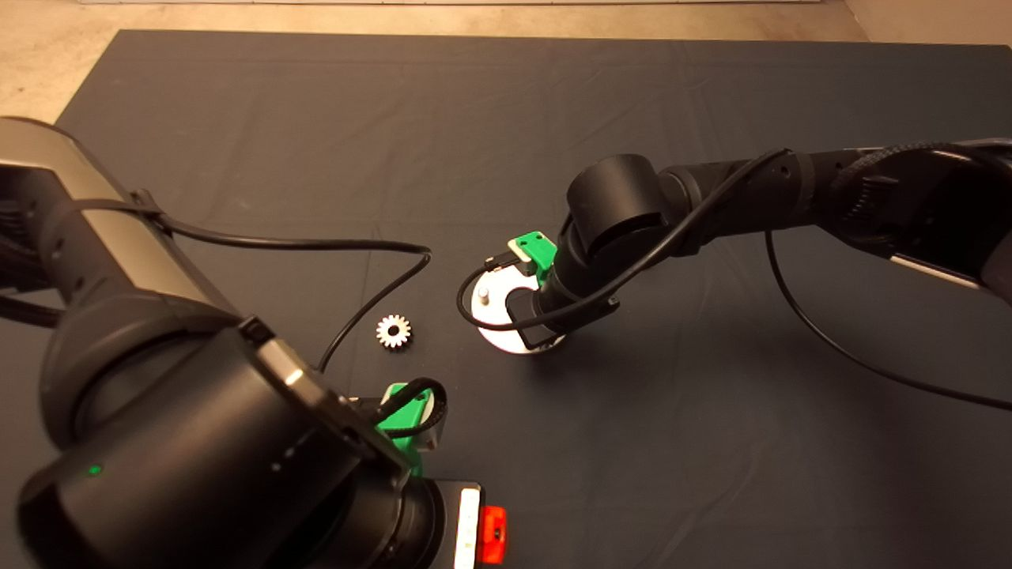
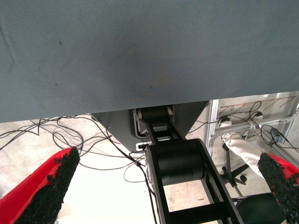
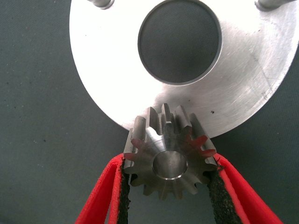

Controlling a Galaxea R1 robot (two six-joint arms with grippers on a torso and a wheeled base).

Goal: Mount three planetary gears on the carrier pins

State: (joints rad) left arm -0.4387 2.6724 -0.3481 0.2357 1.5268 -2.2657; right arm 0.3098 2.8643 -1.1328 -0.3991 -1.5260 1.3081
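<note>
The shiny round disc [image 1: 496,325] lies mid-mat, with one carrier pin [image 1: 483,294] showing in the head view. My right gripper [image 1: 528,294] hangs over the disc. In the right wrist view the gripper [image 3: 170,164] is shut on a planetary gear [image 3: 167,140], held at the rim of the disc [image 3: 112,79]. Two pins [image 3: 103,3] [image 3: 272,3] stand on the far side of the centre hole. A third pin is hidden. A second gear [image 1: 393,330] lies loose on the mat left of the disc. A third gear is out of view. My left gripper [image 1: 409,416] waits at the near edge, open and empty [image 2: 163,184].
The left arm's black cable [image 1: 371,304] curves over the mat just left of the loose gear. The right arm's cable [image 1: 838,340] trails across the mat on the right. The left wrist view shows the mat's edge [image 2: 140,105], floor cables and a black frame [image 2: 180,161].
</note>
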